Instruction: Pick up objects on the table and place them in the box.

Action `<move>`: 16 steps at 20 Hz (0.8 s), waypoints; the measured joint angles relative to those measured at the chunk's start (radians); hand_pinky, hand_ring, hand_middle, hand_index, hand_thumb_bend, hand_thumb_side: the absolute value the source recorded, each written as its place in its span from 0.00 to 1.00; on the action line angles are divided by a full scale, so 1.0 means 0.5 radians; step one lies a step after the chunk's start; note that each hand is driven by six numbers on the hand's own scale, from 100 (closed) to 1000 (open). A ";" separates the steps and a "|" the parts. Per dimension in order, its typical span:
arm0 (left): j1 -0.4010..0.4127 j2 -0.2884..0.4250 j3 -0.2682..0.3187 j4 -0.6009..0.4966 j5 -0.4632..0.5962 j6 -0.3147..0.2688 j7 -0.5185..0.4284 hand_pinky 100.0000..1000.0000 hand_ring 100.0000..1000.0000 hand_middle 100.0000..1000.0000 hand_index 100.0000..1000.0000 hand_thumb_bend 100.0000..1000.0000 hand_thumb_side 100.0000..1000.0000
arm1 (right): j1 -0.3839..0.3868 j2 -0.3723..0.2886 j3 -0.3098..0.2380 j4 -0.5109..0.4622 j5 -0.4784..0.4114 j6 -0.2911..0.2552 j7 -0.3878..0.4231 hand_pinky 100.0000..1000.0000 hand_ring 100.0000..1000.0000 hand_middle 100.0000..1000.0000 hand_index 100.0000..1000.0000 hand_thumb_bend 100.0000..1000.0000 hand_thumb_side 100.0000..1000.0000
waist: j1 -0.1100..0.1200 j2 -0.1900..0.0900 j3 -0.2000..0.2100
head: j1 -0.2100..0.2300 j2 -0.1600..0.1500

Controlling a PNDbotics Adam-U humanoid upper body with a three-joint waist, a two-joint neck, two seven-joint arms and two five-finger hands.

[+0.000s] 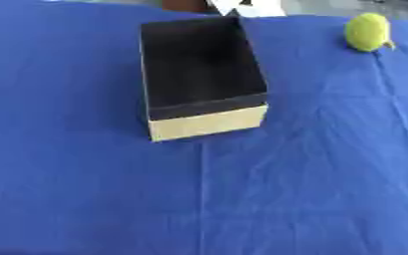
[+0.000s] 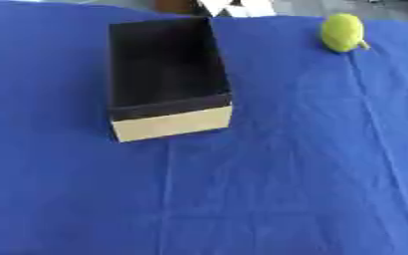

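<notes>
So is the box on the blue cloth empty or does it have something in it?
Empty: the box shows only its dark inside; the yellow-green object lies outside it.

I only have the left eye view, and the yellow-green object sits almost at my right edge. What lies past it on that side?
Observer: In the right eye view the yellow-green object is further from the edge, and only the blue cloth shows to its right.
Operator: Is either hand visible there? I see none.
Observer: No, neither hand shows in the right eye view either.
Operator: Is anything in the box already?
Observer: The right eye view also looks into the open box. Its inside is dark and no object shows in it.
</notes>
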 measured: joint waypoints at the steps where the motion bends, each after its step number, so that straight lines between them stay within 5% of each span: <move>1: 0.001 0.000 0.000 0.000 0.000 0.000 -0.002 0.49 0.65 0.63 0.66 0.83 0.73 | -0.034 0.021 0.007 0.059 0.049 -0.008 0.013 0.86 0.82 0.83 0.93 0.00 0.47 | 0.000 0.000 0.000 | 0.000 0.002; 7: 0.002 0.001 -0.001 0.000 0.000 0.002 -0.007 0.49 0.65 0.63 0.66 0.83 0.73 | -0.148 0.119 0.028 0.313 0.279 -0.047 0.072 0.86 0.82 0.83 0.93 0.00 0.51 | 0.000 -0.001 -0.001 | 0.001 0.009; 16: 0.003 0.010 -0.001 0.000 0.000 0.002 -0.007 0.49 0.65 0.63 0.66 0.83 0.73 | -0.171 0.147 0.025 0.378 0.334 -0.054 0.076 0.86 0.81 0.83 0.94 0.00 0.51 | 0.000 -0.005 -0.006 | 0.001 0.023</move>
